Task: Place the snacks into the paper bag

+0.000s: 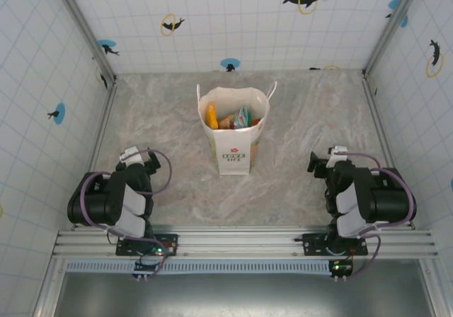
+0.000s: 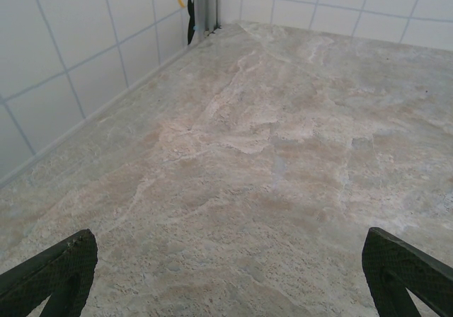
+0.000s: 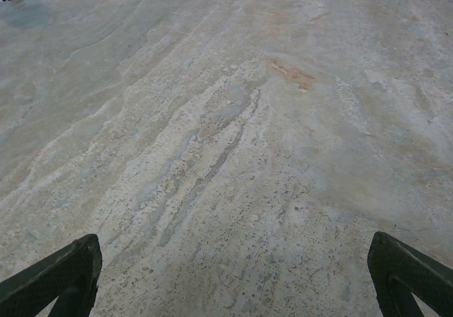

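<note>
The tall white paper carrier bag (image 1: 232, 151) with the little red-and-green logo on its front is standing upright around the middle of the beige marble-look tabletop (image 1: 163, 119), a bit toward the far wall. Its mouth is gaping open and its thin handles are sticking up at the rim. The flat shiny snack packets (image 1: 230, 119) are sitting inside it. I'm seeing a yellow-orange packet (image 1: 211, 115) leaning at the left side, a green packet (image 1: 243, 115) toward the right, and an orange-red packet (image 1: 225, 124) between them. I can't count the rest from up top.

The left gripper (image 1: 139, 158) is hanging near its base on the left, well apart from the bag. Its wrist camera is showing both dark fingers (image 2: 60, 267) spread wide over bare tabletop, so it's gripping nothing. The right gripper (image 1: 320, 164) is doing likewise on the right: its fingers are standing far apart and holding nothing, with stone-pattern surface ahead of them. Both arms are sitting folded back by the metal rail (image 1: 248, 243) at the near edge. White tiled walls (image 1: 233, 27) with dolphin stickers are boxing the table in.
</note>
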### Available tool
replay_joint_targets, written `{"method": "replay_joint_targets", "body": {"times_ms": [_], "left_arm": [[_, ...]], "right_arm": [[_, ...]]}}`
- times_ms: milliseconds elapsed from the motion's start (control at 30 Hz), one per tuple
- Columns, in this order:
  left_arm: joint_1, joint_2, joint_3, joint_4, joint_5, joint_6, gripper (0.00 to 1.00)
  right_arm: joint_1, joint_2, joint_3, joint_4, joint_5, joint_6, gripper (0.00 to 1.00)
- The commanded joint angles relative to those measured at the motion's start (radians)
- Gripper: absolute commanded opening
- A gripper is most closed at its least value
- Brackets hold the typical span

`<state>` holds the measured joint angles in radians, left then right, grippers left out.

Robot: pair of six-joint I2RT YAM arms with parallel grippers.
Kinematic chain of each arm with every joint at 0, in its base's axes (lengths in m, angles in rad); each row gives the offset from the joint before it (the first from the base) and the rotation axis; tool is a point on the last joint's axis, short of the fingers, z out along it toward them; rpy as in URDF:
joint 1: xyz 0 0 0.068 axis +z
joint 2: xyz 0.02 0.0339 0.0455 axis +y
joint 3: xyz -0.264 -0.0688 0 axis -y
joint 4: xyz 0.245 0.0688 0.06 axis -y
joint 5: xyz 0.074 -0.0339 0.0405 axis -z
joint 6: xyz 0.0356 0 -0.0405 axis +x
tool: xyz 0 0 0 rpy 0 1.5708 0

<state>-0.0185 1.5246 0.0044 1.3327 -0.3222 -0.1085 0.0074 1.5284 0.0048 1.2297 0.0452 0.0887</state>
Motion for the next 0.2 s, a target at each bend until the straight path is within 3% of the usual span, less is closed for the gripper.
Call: {"method": "replay_joint_targets", "body": {"times_ms": [0, 167], "left_arm": [[0.004, -0.001, -0.023, 0.002, 0.036, 0.003, 0.98], [0.005, -0.006, -0.026, 0.003, 0.035, 0.002, 0.98]], "right_arm": [[0.004, -0.007, -0.003, 0.023, 0.010, -0.010, 0.99], [-0.003, -0.006, -0.003, 0.027, -0.003, -0.006, 0.99]]}}
